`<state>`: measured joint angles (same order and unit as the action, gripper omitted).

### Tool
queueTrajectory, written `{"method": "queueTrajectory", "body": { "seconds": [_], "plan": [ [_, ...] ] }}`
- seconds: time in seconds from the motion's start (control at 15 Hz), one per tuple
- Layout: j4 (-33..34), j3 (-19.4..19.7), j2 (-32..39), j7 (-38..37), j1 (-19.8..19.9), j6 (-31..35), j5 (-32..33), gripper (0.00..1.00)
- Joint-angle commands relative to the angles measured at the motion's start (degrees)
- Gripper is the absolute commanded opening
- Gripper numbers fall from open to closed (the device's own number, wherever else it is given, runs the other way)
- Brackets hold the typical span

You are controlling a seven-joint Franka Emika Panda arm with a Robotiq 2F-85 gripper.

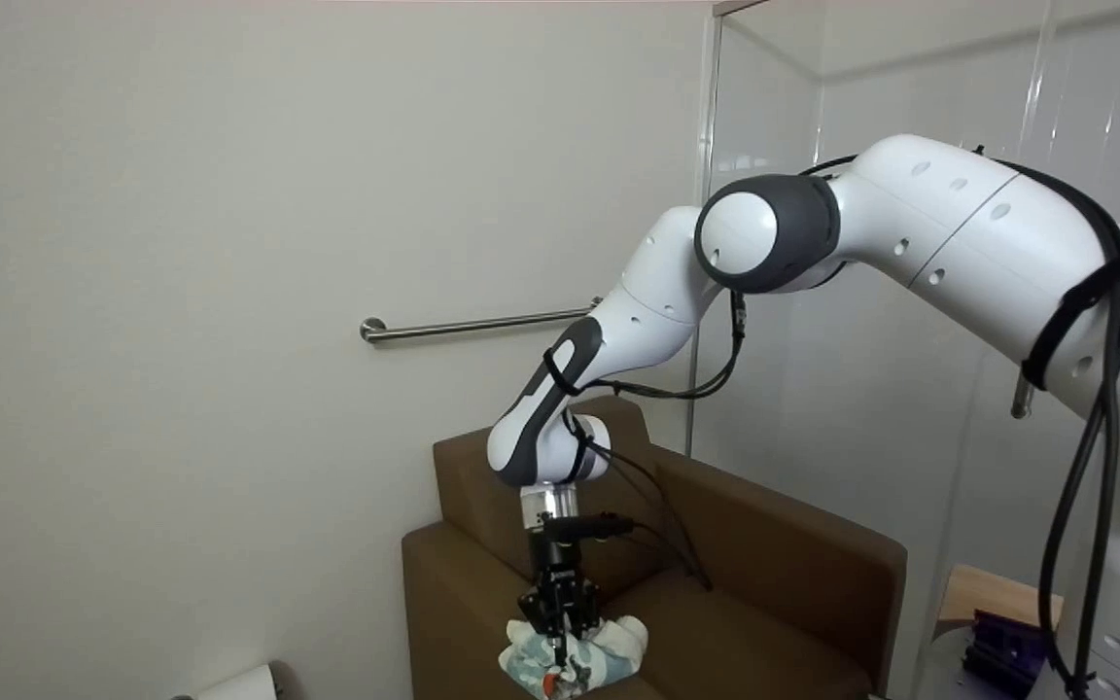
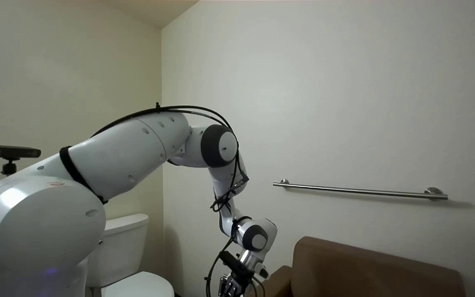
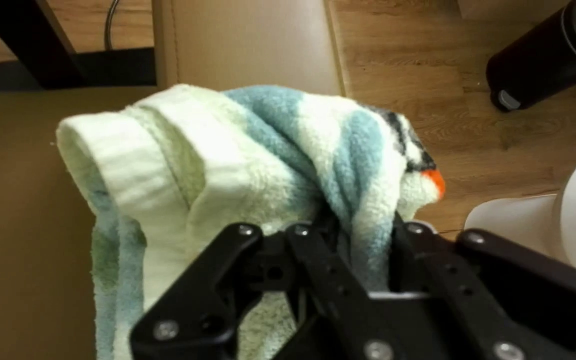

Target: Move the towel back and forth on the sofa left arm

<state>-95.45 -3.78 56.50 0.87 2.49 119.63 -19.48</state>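
— How is the smooth white jointed arm posed?

— Arched in both exterior views, bent at its dark-grey-banded elbow, then inclined down to the wrist.

— And the black, silver-bolted, two-fingered gripper?

— Directed downward, its fingers clamped together in a grip.

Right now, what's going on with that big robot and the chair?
The robot arm has its gripper shut on a fold of a bunched towel. In the wrist view, the towel shows over the flat armrest of a brown chair. Maybe it's going to rub it back and forth there.
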Motion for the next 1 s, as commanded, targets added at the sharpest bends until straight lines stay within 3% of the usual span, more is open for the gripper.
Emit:
{"method": "queueTrajectory", "body": {
  "seconds": [0.0,0.33,0.47,0.6,0.93],
  "plan": [
    [-13.73,-0.24,-7.80,-2.64,1.18,3.97,-2.95,0.09],
    [-28.05,-0.24,-14.82,-1.00,1.50,8.38,-5.07,0.09],
    [-29.36,-0.35,-15.04,-0.39,1.30,8.51,-4.25,0.09],
    [-28.40,-0.31,-14.16,0.14,0.80,8.25,-2.86,0.09],
    [-18.02,0.33,-8.71,0.32,-0.88,6.05,2.89,0.09]
  ]
}}
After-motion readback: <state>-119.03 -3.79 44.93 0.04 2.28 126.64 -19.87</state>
